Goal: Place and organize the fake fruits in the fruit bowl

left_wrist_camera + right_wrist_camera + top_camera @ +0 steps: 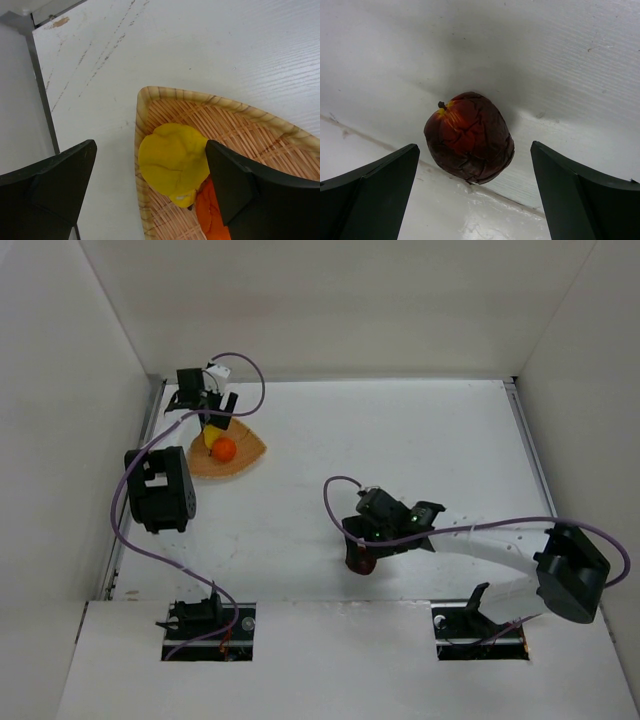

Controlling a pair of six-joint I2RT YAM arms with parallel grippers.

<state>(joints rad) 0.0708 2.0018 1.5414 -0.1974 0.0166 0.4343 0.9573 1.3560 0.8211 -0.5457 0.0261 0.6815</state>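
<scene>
The fruit bowl [245, 452] is a tan woven dish at the table's far left. The yellow pear [210, 437] and the round orange [224, 449] lie in it, touching. My left gripper [217, 412] hovers open over the bowl's far corner. In the left wrist view the pear [172, 159] sits between the open fingers, by the rim [141, 114], with the orange [211, 212] partly hidden behind the right finger. The dark red apple [362, 562] lies on the table near the front. My right gripper [358, 546] is open right above the apple [470, 137], not touching it.
White walls enclose the table on three sides. A metal rail [42, 95] runs along the left edge near the bowl. The apple lies a short way back from the seam [520, 197] where the table meets the front panel. The arms' purple cables [125, 520] loop over both sides.
</scene>
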